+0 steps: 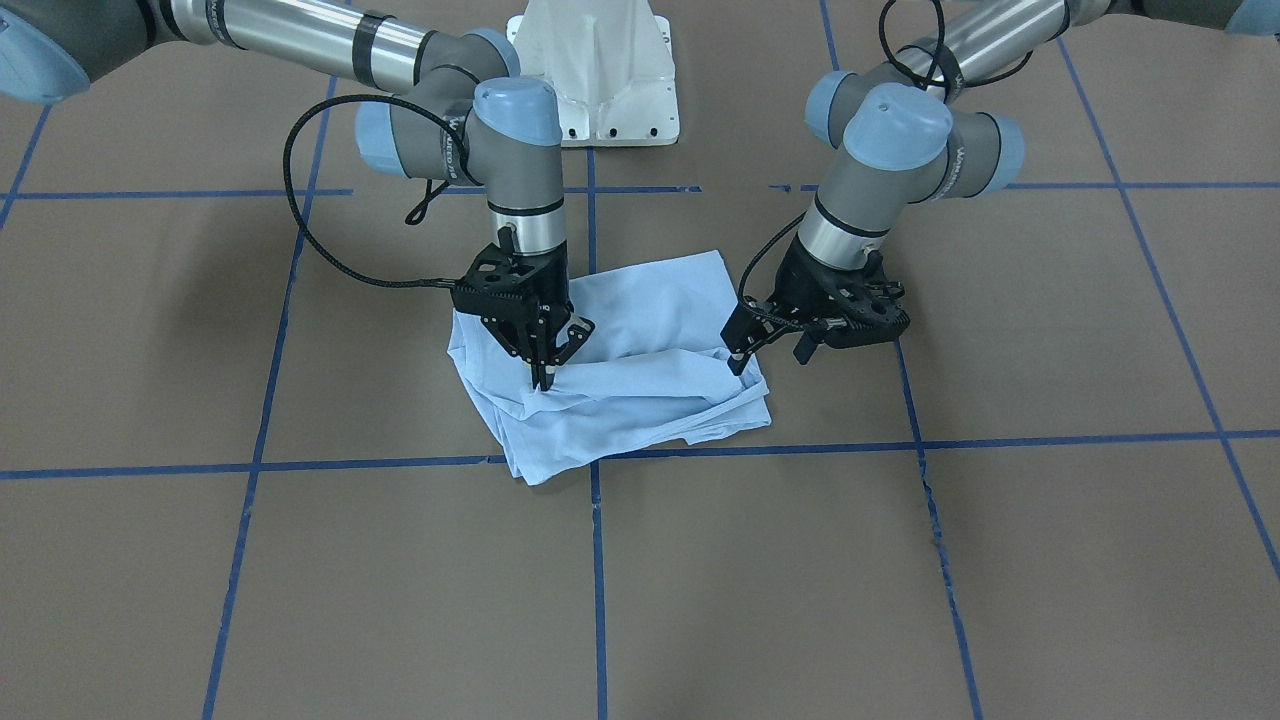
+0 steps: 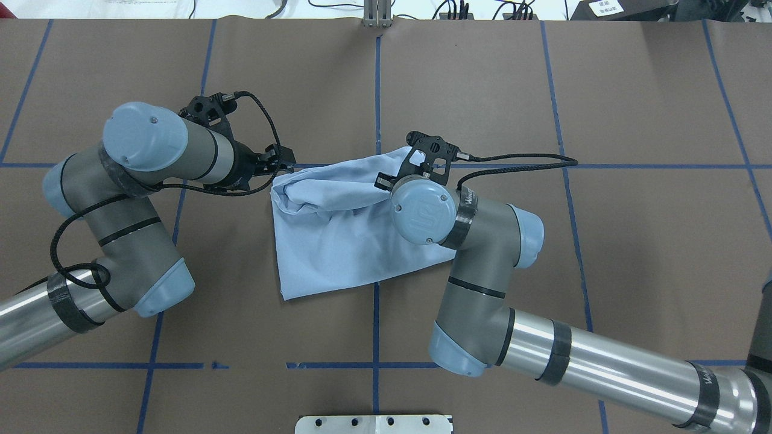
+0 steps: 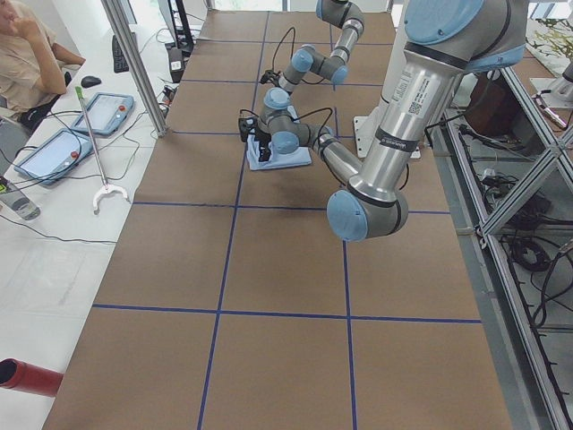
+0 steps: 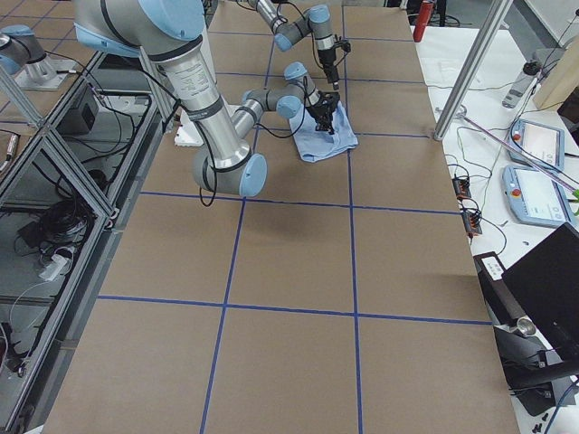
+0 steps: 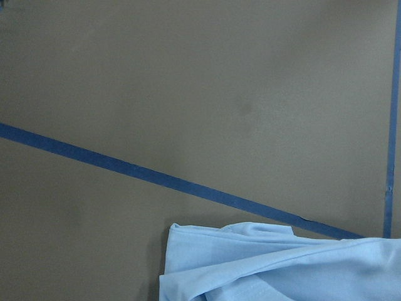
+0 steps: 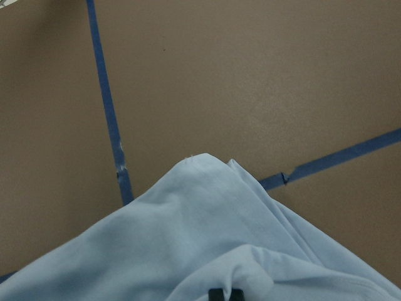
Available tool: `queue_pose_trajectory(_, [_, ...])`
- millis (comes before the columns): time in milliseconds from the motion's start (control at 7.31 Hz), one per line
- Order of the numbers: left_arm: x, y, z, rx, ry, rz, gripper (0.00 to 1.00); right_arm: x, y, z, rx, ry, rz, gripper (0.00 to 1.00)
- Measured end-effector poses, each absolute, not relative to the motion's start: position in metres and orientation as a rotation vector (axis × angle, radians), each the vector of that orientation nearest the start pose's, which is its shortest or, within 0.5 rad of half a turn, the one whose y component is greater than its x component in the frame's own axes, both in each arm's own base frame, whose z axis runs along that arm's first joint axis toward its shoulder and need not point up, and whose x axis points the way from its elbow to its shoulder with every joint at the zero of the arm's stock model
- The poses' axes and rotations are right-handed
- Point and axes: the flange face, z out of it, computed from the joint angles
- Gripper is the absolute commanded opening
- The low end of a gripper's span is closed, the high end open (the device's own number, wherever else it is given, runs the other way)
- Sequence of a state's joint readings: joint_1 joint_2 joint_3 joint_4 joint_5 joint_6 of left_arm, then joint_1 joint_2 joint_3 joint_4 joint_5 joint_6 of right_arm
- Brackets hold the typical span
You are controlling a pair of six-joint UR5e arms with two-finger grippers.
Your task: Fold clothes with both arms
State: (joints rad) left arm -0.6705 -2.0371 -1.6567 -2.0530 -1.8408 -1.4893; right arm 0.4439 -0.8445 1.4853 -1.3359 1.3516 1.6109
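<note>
Centre frame: I am seeing right hand (image 1: 545, 378) pinching the crumpled T-shirt (image 1: 650, 300).

Bunched blue T-shirt (image 1: 655, 305) on table (image 1: 300, 570), right gripper (image 1: 545, 378) pinching its fold, left gripper (image 1: 738, 362) open and empty

Blue tape lines (image 1: 300, 466) cross the brown table (image 1: 1050, 580).
</note>
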Motion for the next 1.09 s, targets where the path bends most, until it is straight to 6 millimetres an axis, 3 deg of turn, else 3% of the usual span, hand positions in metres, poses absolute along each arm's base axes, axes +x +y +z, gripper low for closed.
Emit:
queue_pose_trajectory(137, [0.450, -0.493, 0.300, 0.150, 1.052, -0.394, 1.00, -0.603, -0.473, 0.228, 0.396, -0.799, 0.539, 0.00])
queue_pose_trajectory(274, [0.450, -0.493, 0.300, 0.149, 1.052, -0.395, 1.00, -0.604, -0.491, 0.227, 0.413, -0.774, 0.527, 0.18])
queue_pose_trajectory(410, [0.450, -0.493, 0.300, 0.149, 1.052, -0.394, 1.00, -0.605, -0.508, 0.223, 0.427, -0.752, 0.518, 0.47])
queue_pose_trajectory(547, [0.451, -0.492, 0.300, 0.148, 1.052, -0.393, 1.00, -0.609, -0.524, 0.216, 0.434, -0.736, 0.519, 0.99])
queue_pose_trajectory(821, [0.452, -0.491, 0.300, 0.146, 1.052, -0.392, 1.00, -0.606, -0.548, 0.206, 0.438, -0.716, 0.501, 1.00])
queue_pose_trajectory(1094, [0.463, -0.483, 0.300, 0.128, 1.033, -0.383, 1.00, -0.572, -0.585, 0.196, 0.350, -0.753, 0.424, 1.00])
